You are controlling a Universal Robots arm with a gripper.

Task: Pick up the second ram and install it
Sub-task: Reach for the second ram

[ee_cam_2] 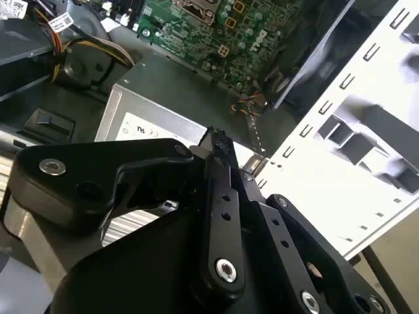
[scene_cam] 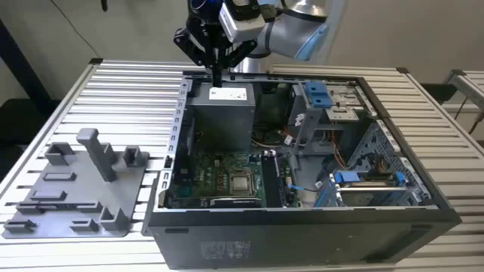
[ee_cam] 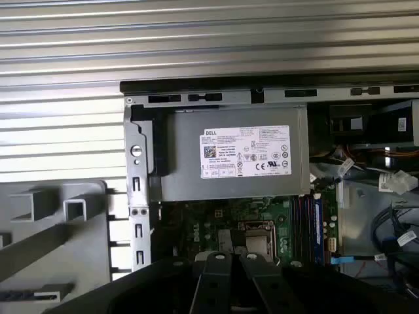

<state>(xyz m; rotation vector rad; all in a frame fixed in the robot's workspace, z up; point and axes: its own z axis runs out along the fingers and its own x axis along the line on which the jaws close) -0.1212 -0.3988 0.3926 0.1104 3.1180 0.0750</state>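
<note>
Gripper (scene_cam: 216,65) hangs over power supply box (scene_cam: 226,113) at back of computer case (scene_cam: 302,226). Jaws squeezed tight, holding nothing, closed fingertips pointing down. Second ram probably light, stiff, easy to break. Best held by flat sides near top edge.

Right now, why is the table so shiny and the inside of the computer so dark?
In the first wrist view, light glares in bright stripes off the ribbed table; in the second wrist view it looks nearly white beyond the black claw; in the exterior view, the case walls shade the motherboard.
</note>
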